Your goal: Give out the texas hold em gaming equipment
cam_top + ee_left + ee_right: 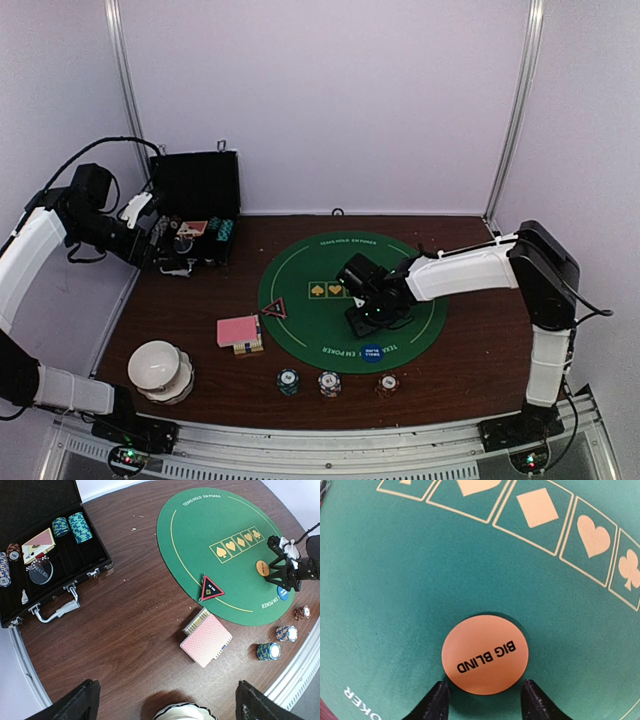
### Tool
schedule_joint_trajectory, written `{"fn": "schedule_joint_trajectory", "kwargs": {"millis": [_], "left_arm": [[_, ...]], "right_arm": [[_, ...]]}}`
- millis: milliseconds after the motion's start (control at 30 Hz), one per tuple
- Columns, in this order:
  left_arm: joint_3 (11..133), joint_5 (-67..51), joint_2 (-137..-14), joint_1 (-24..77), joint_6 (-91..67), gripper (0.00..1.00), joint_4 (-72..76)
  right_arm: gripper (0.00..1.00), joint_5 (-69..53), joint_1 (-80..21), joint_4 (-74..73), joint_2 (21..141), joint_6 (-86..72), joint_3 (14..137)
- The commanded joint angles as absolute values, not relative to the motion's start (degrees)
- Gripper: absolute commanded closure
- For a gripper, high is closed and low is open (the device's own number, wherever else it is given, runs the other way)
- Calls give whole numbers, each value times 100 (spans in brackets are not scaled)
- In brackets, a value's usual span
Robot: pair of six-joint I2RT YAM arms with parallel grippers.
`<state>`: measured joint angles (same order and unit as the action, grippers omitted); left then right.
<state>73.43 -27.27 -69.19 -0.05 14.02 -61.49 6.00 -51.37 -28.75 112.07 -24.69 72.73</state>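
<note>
Right wrist: right gripper (485,685), closing, straddles the orange button (485,654); a crooked lift could nudge it sideways.

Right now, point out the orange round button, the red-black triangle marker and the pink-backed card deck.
Orange round button (485,655), right wrist view, printed face.
Red-black triangle marker (212,588), left wrist view, centre.
Pink-backed card deck (206,641), left wrist view, top card.

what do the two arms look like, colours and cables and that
Both the left arm and right arm have smooth white shell links between chunky black joints, with thin black cables looping alongside. Each ends in black jaws with tapered tips. No markings are readable.
</note>
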Motion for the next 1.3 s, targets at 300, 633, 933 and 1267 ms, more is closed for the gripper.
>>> {"fn": "schedule_joint_trajectory", "kwargs": {"millis": [300, 633, 933, 1267], "left_arm": [[7444, -2791, -6796, -53, 1435, 2, -6190], [7431, -2813, -6753, -52, 1430, 2, -6221], [7401, -2787, -6732, -53, 1493, 2, -6274], [7385, -2821, -6784, -53, 1503, 2, -6301]], "right_arm": [[68, 828, -5086, -2975, 11790, -3033, 7848], [72, 974, -4624, -2888, 12598, -3101, 9030], [71, 937, -4113, -2996, 13543, -3171, 10628], [70, 788, -3645, -3504, 14624, -3014, 12614]]}}
